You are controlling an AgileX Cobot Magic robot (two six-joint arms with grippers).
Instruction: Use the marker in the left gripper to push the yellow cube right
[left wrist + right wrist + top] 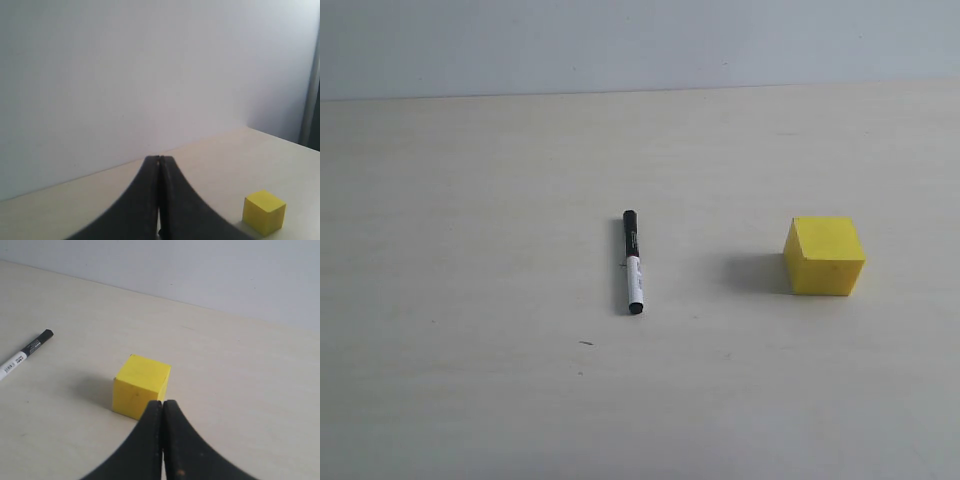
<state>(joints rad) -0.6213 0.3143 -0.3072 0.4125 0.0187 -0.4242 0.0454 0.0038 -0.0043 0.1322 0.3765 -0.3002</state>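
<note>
The marker lies flat on the pale table near the middle of the exterior view, black cap end away from the camera; no gripper holds it. Its cap end also shows in the right wrist view as the marker. The yellow cube stands to the marker's right, a good gap between them. Neither arm appears in the exterior view. My left gripper is shut with nothing between its jaws; the yellow cube sits low to one side of it. My right gripper is shut and empty, its tips just in front of the yellow cube.
The pale wooden table runs back to a plain light wall. A small dark speck lies in front of the marker. A dark vertical edge shows at the border of the left wrist view.
</note>
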